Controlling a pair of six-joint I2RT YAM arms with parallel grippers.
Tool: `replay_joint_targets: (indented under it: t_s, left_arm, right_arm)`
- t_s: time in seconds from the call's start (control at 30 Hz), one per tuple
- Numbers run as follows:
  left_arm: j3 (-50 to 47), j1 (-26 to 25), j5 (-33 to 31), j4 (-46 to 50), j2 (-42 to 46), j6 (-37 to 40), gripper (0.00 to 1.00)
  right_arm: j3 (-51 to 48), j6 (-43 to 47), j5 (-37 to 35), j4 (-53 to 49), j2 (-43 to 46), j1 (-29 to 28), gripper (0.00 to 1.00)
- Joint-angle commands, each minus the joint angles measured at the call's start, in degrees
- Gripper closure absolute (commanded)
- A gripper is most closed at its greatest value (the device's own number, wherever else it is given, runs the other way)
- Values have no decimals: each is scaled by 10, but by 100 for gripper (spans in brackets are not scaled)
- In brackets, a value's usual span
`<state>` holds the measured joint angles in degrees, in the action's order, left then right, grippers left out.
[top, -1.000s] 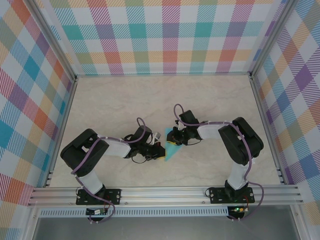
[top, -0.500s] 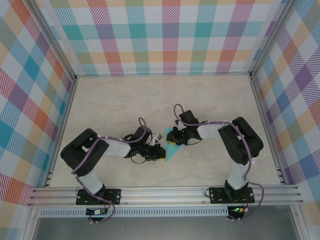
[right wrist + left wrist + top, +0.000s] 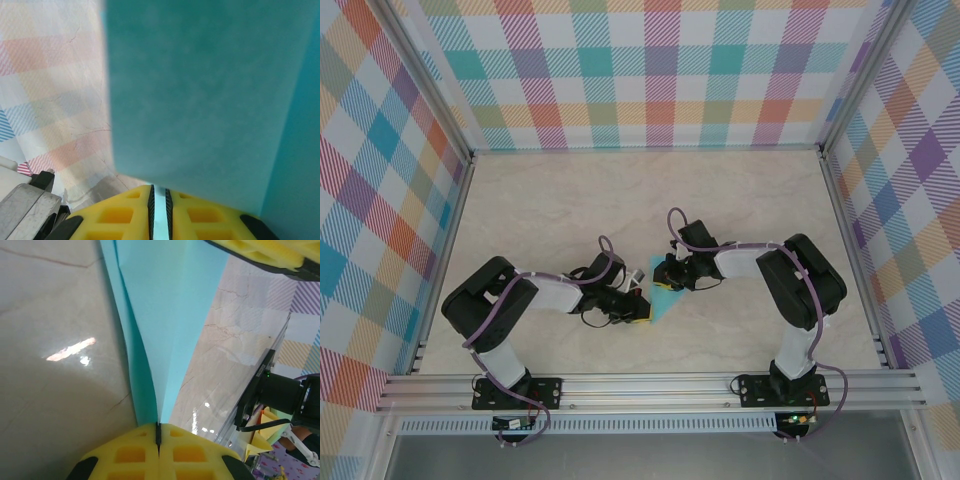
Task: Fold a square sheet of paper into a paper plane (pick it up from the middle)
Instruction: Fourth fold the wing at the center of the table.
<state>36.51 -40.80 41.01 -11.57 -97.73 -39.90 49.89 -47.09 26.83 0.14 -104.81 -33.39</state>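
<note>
Reaching in from the left of the top view, the left arm [image 3: 550, 295] lies low over the pale marbled table [image 3: 570, 200]. The left gripper [image 3: 638, 312] sits at the near, narrow end of the teal paper plane [image 3: 665, 300], which is between the two grippers around the middle of the table. The left wrist view shows that gripper's yellow pads [image 3: 130, 455] pressed together, with the plane's pointed tip pinched in the seam between them. From there the folded paper fans away along a centre crease. Just to the right, the right gripper [image 3: 669, 278] meets the plane's wider far end at the tip of the right arm [image 3: 760, 258]. In the right wrist view its pads stand a sliver apart, the gap between them showing the teal paper, which rises as a broad sheet before the lens. Checked walls [image 3: 660, 70] surround the table.
</note>
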Motion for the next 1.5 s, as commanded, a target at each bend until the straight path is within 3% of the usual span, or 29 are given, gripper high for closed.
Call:
replay_joint_targets:
  t_s: [0.0,0.37,0.6,0.93,1.17,1.47]
  left_arm:
    - [22,-11,11,80,-12,36,100]
    - [51,-40,-57,190,-12,58,100]
    - [63,-62,-52,211,0,69,94]
    - [11,-62,-138,200,151,11,84]
    - [-23,-55,-207,112,229,-70,85]
    - [-8,-55,-177,-76,124,-153,85]
  right_arm:
    - [-34,9,-55,-63,-53,-4,83]
    - [-43,4,-62,-61,-52,-4,83]
    - [-43,7,-67,-62,-55,-4,83]
    - [-44,9,-68,-64,-56,-4,83]
    - [-44,10,-68,-64,-56,-4,83]
    - [-44,8,-66,-64,-56,-4,83]
